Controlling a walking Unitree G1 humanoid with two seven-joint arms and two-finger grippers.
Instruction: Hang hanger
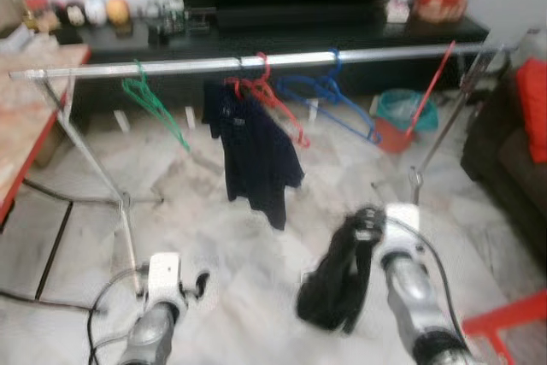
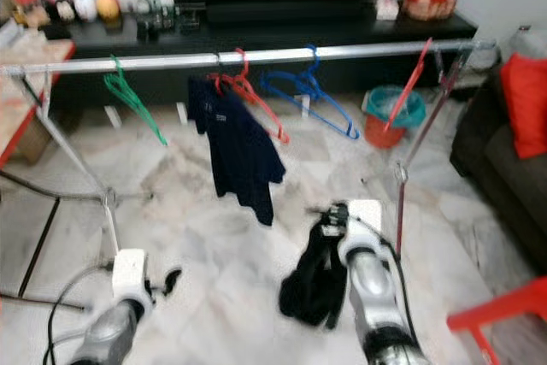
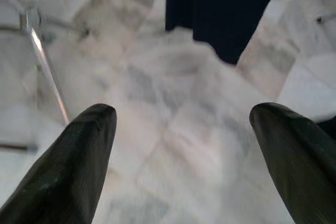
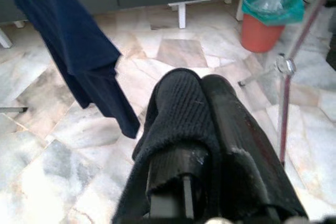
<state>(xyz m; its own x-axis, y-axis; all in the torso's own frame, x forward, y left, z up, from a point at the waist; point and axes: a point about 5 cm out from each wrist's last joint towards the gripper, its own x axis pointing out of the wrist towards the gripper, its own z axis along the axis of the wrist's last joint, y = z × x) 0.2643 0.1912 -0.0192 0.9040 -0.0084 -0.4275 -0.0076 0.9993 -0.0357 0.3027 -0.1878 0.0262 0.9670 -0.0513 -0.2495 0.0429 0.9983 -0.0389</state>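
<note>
A silver clothes rail (image 1: 256,61) runs across the room ahead of me. On it hang a green hanger (image 1: 154,108), a navy shirt (image 1: 256,156) on a dark hanger, an empty red hanger, and a blue hanger (image 1: 329,96). My right gripper (image 1: 369,220) is low in front of the rail, shut on a black garment (image 1: 333,284) that droops below it. In the right wrist view the black cloth (image 4: 178,114) wraps the closed fingers (image 4: 231,108). I cannot tell whether a hanger is inside the cloth. My left gripper (image 3: 184,124) is held low at the left, open over bare floor.
The rack's legs (image 1: 120,203) stand on the marble floor at left and right. An orange bin with a teal liner (image 1: 402,121) sits behind the rail, with a red stick (image 1: 432,83) leaning over it. A dark sofa (image 1: 513,160) is at the right and a table (image 1: 34,117) at the left.
</note>
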